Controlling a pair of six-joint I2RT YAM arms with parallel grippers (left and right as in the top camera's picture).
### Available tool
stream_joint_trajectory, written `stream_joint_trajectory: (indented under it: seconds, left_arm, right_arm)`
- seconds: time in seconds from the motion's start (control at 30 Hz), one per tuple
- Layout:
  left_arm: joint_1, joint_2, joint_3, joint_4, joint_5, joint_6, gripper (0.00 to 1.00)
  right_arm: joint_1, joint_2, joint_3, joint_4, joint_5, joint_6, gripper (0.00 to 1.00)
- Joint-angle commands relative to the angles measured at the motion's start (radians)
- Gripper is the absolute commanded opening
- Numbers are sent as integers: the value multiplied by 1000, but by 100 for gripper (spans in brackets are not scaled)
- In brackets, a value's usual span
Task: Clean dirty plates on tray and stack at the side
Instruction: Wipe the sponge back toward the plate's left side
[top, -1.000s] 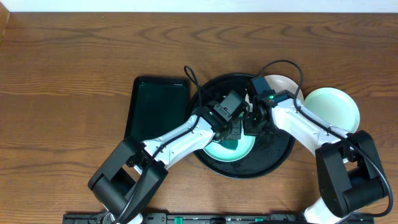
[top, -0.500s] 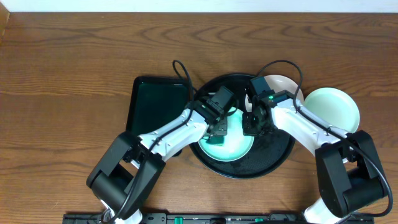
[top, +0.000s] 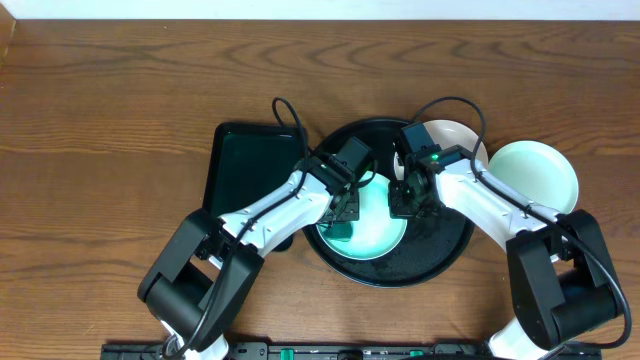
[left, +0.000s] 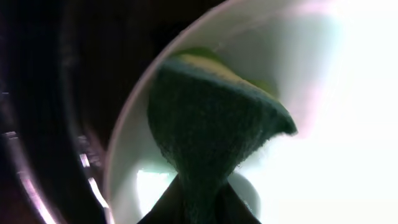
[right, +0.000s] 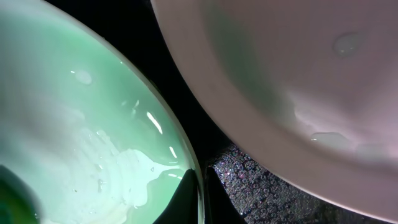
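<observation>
- The tray (top: 447, 248), round and glossy black, lies on the wooden table (top: 120, 100) at the near middle. It is the widest item on the table, and its bare floor shows wet speckles in the right wrist view.
- A dark green rectangular tray (top: 250, 170) lies just left of it, edge close to edge.
- The second mint plate (top: 535, 175) rests on the table just right of the black tray, partly under the right arm.
- The mint plate (top: 388, 222) lies inside the black tray, toward its near left. Its surface is wet and glossy.
- The white plate (top: 457, 134) sits at the tray's far right edge, partly under the right arm. Water drops dot it in the right wrist view, where its rim is just beside the mint plate's rim.
- The sponge (left: 211, 130), a dark green scouring pad with a yellow-green backing, presses on the mint plate's left inner side.
- The left gripper (left: 198, 208) has its jaws narrow, pinching the sponge.
- The right gripper (right: 199, 196) has its jaws closed on the mint plate's rim, one finger inside and one outside.
</observation>
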Motion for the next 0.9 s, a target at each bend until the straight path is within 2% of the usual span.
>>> stream_joint_trajectory:
  seconds: [0.0,0.13,0.23,0.47,0.6,0.87]
  left_arm:
    - [-2,15,-26,17,163,-7,14]
    - [-2,15,-26,88,254,-26,14]
    - [-4,15,-26,130,257,-66,15]
    - [-29,15,-26,220,244,-66,14]
    - [-30,15,-26,222,158,-62,15]
    - [-8,15,-26,155,-87,74,14]
  right_arm:
    - [5,-2,-3,2,10,4,1]
    - [5,-2,-3,2,10,4,1]
    - [5,-2,-3,2,10,4,1]
    - [5,-2,-3,2,10,4,1]
    - [5,-2,-3,2,10,4,1]
    - [5,-2,-3,2,10,4,1]
